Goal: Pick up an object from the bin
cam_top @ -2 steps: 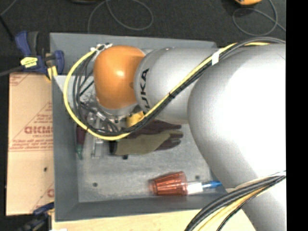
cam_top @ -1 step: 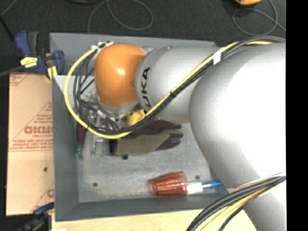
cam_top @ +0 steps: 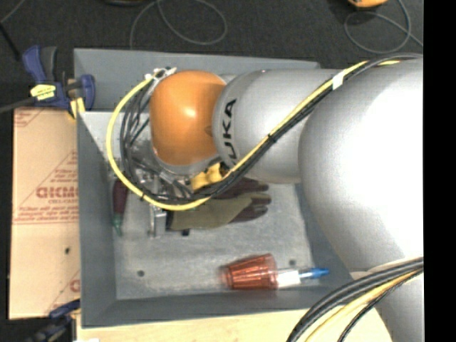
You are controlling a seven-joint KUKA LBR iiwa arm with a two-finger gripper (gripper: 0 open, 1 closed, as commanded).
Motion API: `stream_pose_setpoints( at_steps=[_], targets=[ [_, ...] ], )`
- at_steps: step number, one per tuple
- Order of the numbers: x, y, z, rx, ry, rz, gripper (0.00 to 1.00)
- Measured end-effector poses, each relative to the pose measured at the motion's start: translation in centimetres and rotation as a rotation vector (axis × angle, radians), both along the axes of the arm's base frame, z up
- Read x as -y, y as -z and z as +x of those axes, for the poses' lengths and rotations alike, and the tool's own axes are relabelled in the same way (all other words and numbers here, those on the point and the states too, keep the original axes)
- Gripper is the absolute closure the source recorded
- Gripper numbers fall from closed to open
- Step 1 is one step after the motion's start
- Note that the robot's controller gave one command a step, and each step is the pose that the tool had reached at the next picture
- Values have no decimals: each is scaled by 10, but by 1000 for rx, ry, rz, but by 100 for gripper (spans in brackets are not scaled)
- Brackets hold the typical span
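My gripper [cam_top: 157,221] hangs low over the left middle of the bin, under the arm's orange cover. Right beside it, to its right, lies a dark olive and brown glove [cam_top: 231,206], partly hidden by the arm. A slim dark maroon thing with a green tip [cam_top: 117,204] lies along the left wall, just left of the gripper. Nothing shows between the gripper and the bin floor.
Near the front wall lies a copper-red ribbed cylinder with a white and blue stem [cam_top: 258,273]. The arm covers the back and right of the bin. Bare floor shows at the front left.
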State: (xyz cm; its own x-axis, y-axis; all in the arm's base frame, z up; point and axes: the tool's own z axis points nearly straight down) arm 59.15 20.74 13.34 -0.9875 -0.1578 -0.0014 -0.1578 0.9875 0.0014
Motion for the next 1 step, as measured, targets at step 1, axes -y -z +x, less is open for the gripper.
stream_pose_setpoints(
  at_steps=[1],
  targets=[
    [18, -15, -7, 2, -318, -2, 0]
  ],
)
